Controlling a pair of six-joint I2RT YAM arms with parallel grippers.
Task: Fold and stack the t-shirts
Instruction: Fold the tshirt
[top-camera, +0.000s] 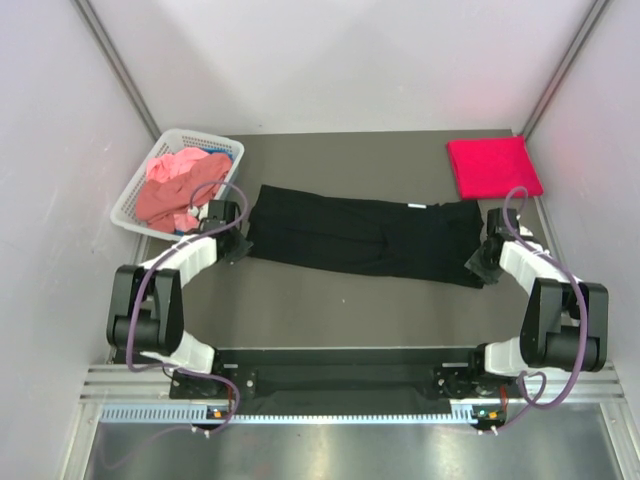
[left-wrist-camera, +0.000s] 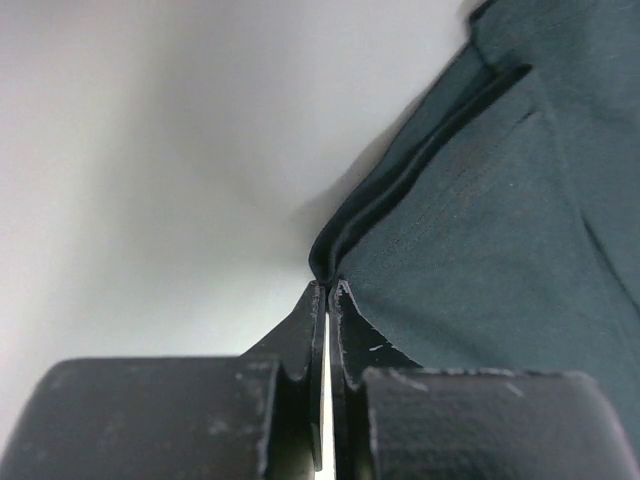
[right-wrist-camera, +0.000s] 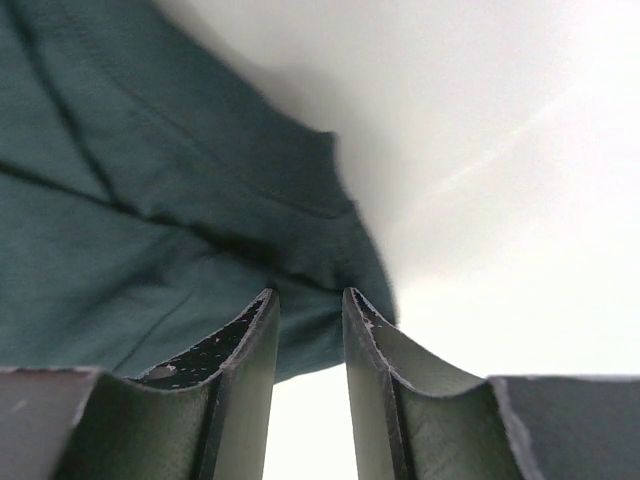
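Observation:
A black t-shirt (top-camera: 360, 238) lies folded into a long strip across the middle of the table. My left gripper (top-camera: 240, 232) is at its left end. In the left wrist view that gripper (left-wrist-camera: 328, 288) is shut, its tips pinching the shirt's (left-wrist-camera: 480, 230) folded edge. My right gripper (top-camera: 481, 262) is at the strip's right end. In the right wrist view it (right-wrist-camera: 310, 298) stands narrowly apart with black cloth (right-wrist-camera: 130, 200) lying flat beneath its tips. A crimson red t-shirt (top-camera: 492, 166) lies folded at the back right.
A white lattice basket (top-camera: 128, 205) stands at the back left, holding crumpled salmon pink t-shirts (top-camera: 170, 190) and a bit of blue cloth (top-camera: 222, 155). Pale walls close in the table on the left, right and back.

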